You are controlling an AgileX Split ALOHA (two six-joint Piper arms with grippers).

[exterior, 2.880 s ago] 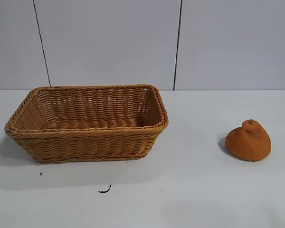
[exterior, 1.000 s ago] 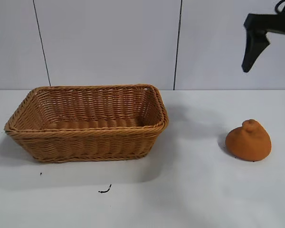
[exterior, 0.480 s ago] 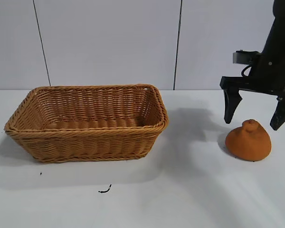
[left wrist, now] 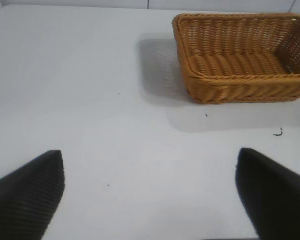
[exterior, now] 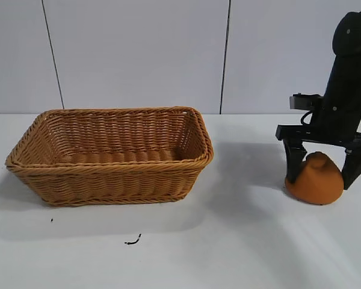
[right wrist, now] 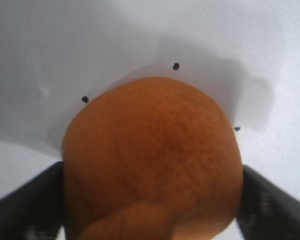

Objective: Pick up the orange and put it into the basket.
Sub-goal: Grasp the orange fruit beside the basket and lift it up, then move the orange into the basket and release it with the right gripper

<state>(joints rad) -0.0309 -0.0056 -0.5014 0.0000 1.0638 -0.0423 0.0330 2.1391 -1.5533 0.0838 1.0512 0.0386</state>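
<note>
Orange [exterior: 316,180] seated on table [exterior: 240,241], straddled by right gripper [exterior: 323,174] with fingers spread either side, basket [exterior: 111,155] well apart, left gripper [left wrist: 150,197] held open over bare table.

A white table [exterior: 168,253] carries two things, well apart; a wicker basket [exterior: 111,180] rests on its left half; an orange [exterior: 316,180] sits at the far right; a small dark squiggle [exterior: 132,241] marks the surface just before the basket.
</note>
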